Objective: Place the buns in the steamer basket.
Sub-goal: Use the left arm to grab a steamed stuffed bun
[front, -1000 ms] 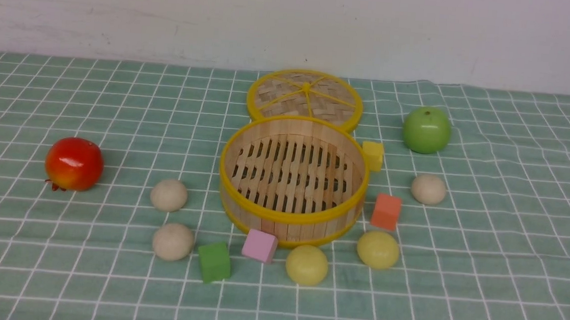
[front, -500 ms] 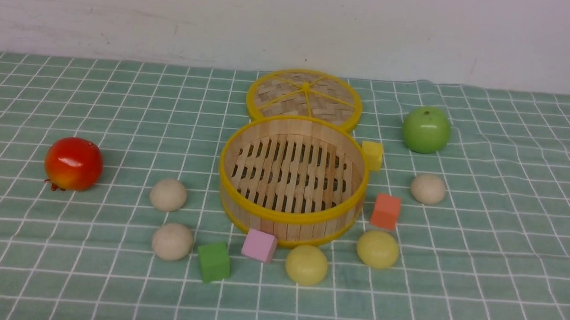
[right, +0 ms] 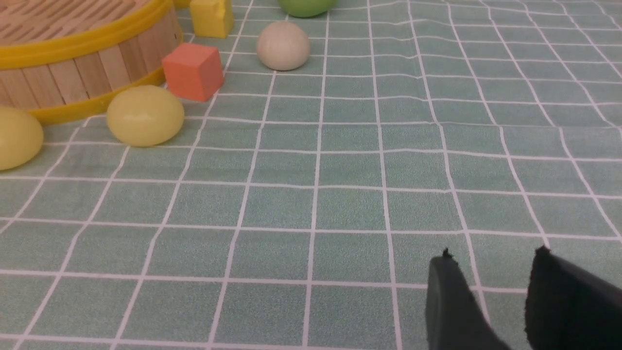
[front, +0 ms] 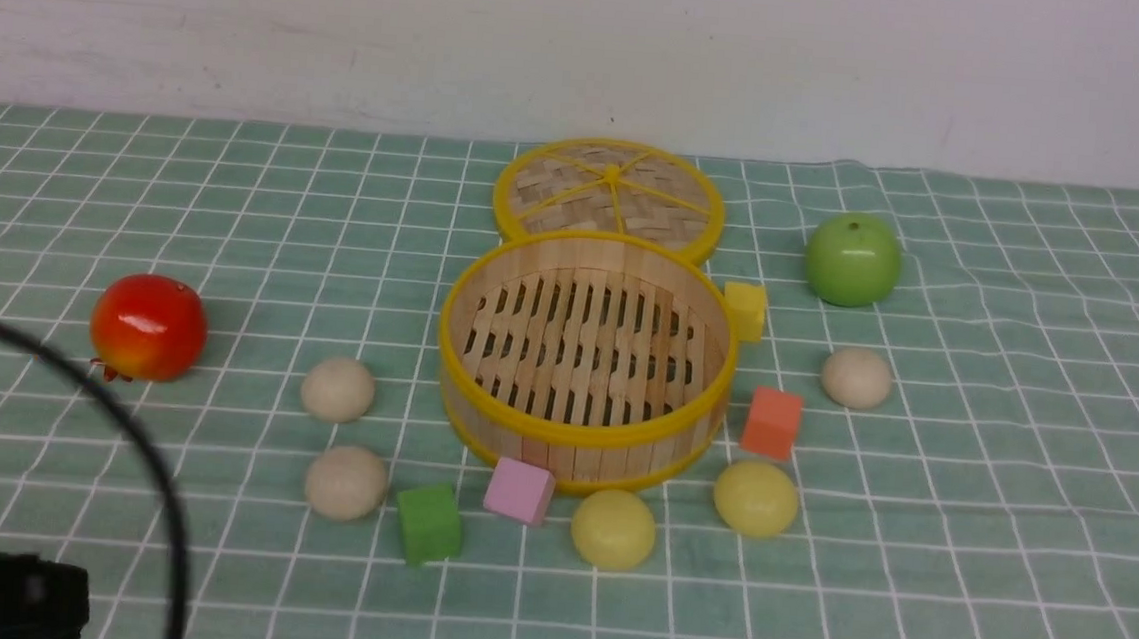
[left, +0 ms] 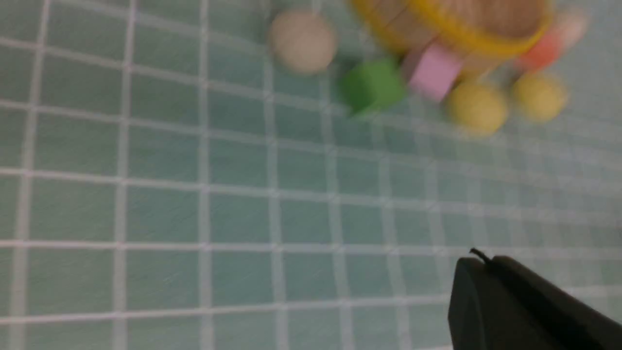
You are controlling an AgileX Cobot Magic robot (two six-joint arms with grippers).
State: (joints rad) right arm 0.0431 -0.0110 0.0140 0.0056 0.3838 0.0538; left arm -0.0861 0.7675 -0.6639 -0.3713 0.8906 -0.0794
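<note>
Fingers (left: 505, 301) of the left hand (left: 479, 260) meet, closed on nothing, above the table (left: 146, 204). The right hand (right: 493, 265) stands part open, holding nothing, over the cloth; the front view does not show it. Five buns (front: 613, 529) lie on the table around the basket (front: 577, 432): two at its left, one at its right, two yellow in front. The left wrist view is blurred and cuts the basket off. A pink cube (front: 518, 489) touches the basket's front; a green cube (front: 428, 522) sits just beside the near-left bun. Open cloth spreads nearer the robot.
</note>
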